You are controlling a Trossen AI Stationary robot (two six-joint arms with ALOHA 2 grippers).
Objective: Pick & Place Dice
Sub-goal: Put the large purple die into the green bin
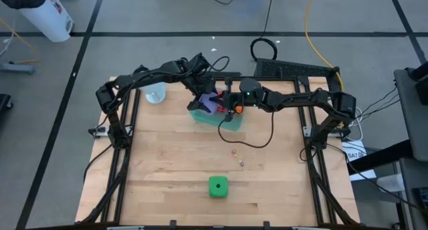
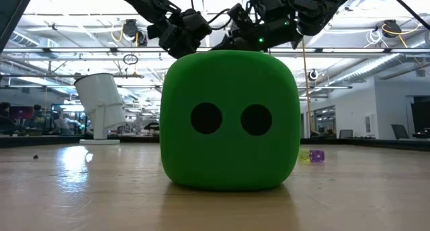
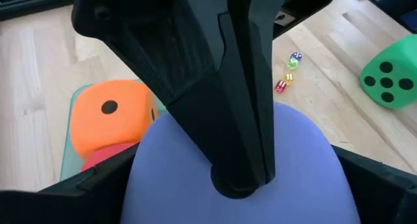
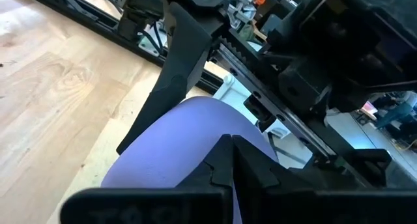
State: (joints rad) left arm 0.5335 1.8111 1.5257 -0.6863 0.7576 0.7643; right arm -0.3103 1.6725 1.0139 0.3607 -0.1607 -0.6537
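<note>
Green die [image 2: 230,120] fills the low view, a soft, matte foam cube with rounded corners and two dark round pips facing out, sitting alone on the pale wood-grain tabletop [image 1: 174,163], well apart from the teal tray [image 1: 215,116] and toward the front of the table, between the two arms. Over at that translucent teal tray, both dark arms meet. Left gripper [image 1: 208,99] hovers just over the tray, its angular black fingers [image 3: 228,120] spread wide around a smooth purple die [image 3: 234,165]. Right gripper [image 1: 231,104] crowds in beside it, its fingers pressed against the same purple die in the right wrist view; whether it truly grips, I cannot tell. Inside the tray sits an orange die [image 3: 111,116], one black pip showing, with a red die [image 3: 104,157] tucked just beside it. Tiny coloured dice [image 3: 287,73] lie scattered on the wood between the tray and the green die. An opaque white cup [image 1: 155,92] stands near the tray.
</note>
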